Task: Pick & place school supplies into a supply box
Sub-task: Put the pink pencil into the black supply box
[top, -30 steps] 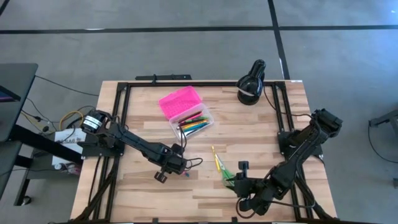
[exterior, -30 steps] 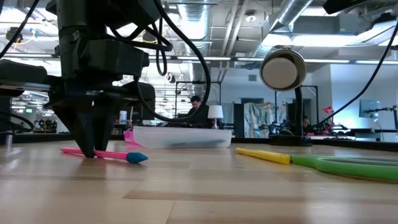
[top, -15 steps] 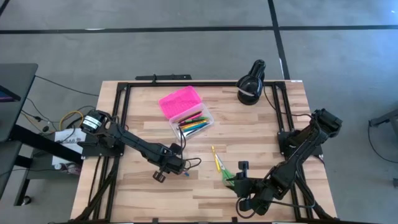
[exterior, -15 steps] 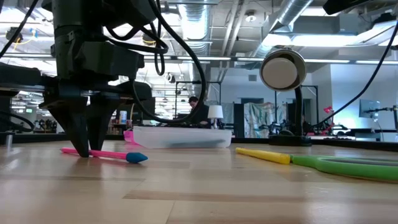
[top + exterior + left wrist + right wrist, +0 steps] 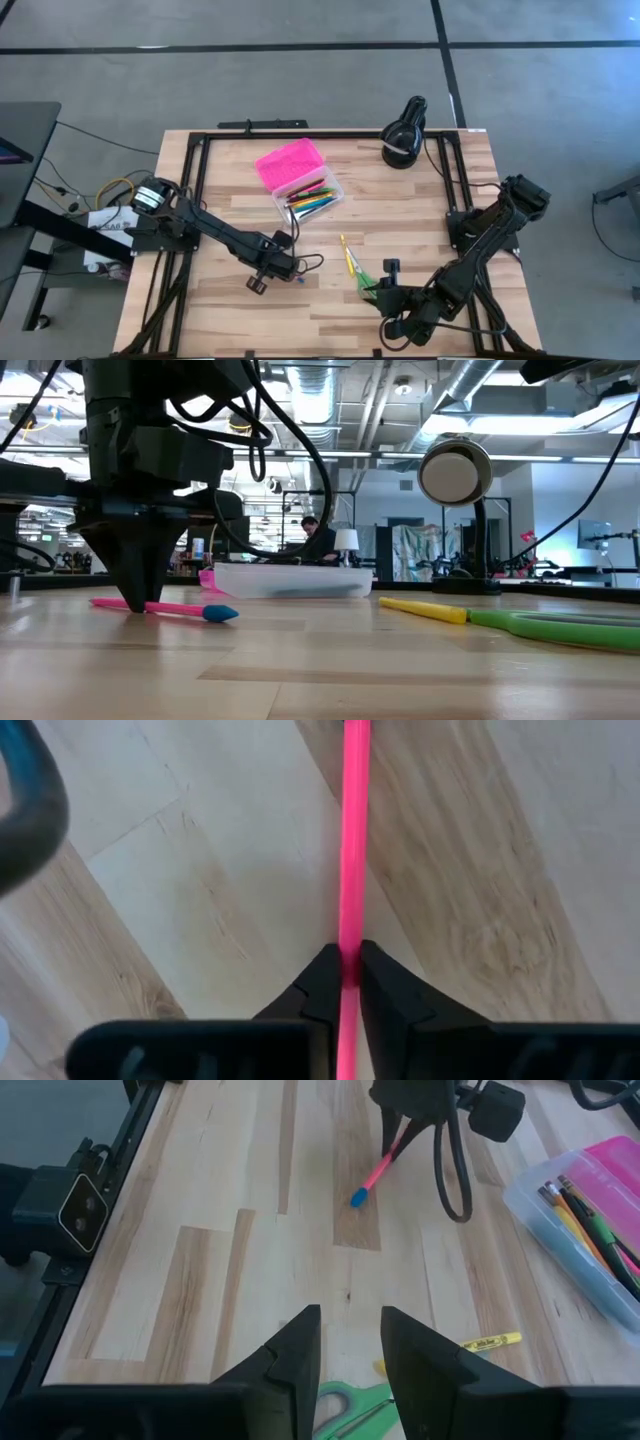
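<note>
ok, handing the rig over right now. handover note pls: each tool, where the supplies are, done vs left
Left tool: shut on the pink pen, which lies on the table.
Right tool: open, waiting at the near edge beside the green scissors.
Supply box: lid open, several pens and pencils inside.
Done: those pieces are boxed.
Left: lift the pink pen and box it, then the yellow pen and the scissors.
</note>
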Robot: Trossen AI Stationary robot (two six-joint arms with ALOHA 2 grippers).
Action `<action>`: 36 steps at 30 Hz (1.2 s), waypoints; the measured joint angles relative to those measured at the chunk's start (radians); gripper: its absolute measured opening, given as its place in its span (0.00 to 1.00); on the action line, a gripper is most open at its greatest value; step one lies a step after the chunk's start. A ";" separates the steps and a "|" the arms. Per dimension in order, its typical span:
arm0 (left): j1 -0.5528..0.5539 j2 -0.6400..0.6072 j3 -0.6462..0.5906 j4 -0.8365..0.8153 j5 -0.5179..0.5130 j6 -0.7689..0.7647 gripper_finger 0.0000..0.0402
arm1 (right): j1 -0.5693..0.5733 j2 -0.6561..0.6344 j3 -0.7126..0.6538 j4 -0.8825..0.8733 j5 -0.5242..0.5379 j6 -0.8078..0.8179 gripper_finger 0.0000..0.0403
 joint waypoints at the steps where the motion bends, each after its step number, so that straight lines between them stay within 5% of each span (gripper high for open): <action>1: 0.000 0.000 0.006 -0.004 0.001 -0.003 0.03 | 0.000 0.000 -0.002 0.004 0.000 0.000 0.25; 13: 0.022 0.005 0.094 0.004 -0.040 -0.139 0.02 | -0.001 0.001 -0.126 0.117 0.000 0.002 0.25; 27: 0.260 0.001 0.335 -0.113 -0.317 -0.232 0.02 | 0.002 0.001 -0.126 0.113 -0.001 0.001 0.25; 36: 0.563 0.000 0.348 -0.043 -0.129 -0.193 0.02 | 0.004 0.001 -0.126 0.112 -0.002 0.008 0.25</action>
